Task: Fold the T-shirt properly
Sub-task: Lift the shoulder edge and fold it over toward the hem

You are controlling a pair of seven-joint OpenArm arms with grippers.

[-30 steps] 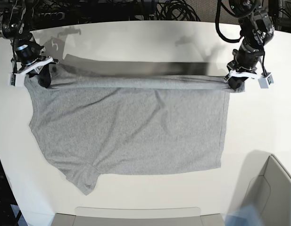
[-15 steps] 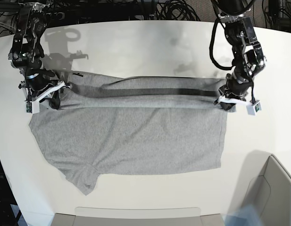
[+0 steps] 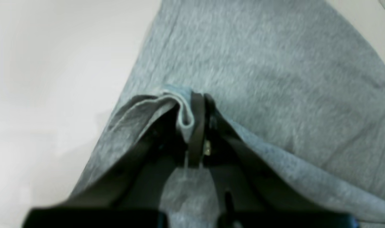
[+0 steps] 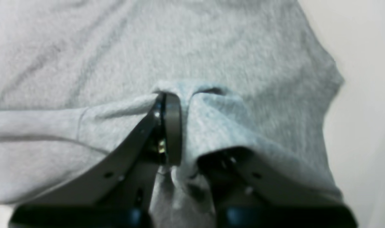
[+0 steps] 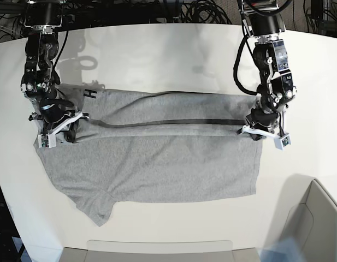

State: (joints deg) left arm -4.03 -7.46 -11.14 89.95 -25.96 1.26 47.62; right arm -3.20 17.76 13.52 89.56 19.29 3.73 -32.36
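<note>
So the biggest thing here is the white tabletop (image 5: 168, 49), smooth and matte, filling nearly the whole base view. Spread across the middle of it is the heather-grey short-sleeved cotton T-shirt (image 5: 157, 164), lying sideways with its plain side up, one sleeve sticking out toward the near-left corner. The far long edge of the shirt is lifted off the table and carried toward the near side, so a band of fabric is doubled over the body, with a dark shadow line running under the raised fold. A bit of black block lettering (image 5: 90, 93) peeks out near the far-left corner, where the underside has turned up.

At the near-right corner there's a pale grey open box (image 5: 315, 224), only partly in frame, well apart from the shirt.

Both black arms come down from the far edge. The left gripper (image 5: 259, 132), on the right side of the base view, is clamped on the shirt's edge; its wrist camera shows a pinch of grey cloth squeezed tight between the dark fingers (image 3: 197, 126). The right gripper (image 5: 59, 131), on the other side, is likewise pinching a bunched-up ridge of the fabric, with cloth wedged between its fingers (image 4: 171, 126) in the wrist view. Both wrist views are kinda blurry, but the grip is plain enough.
</note>
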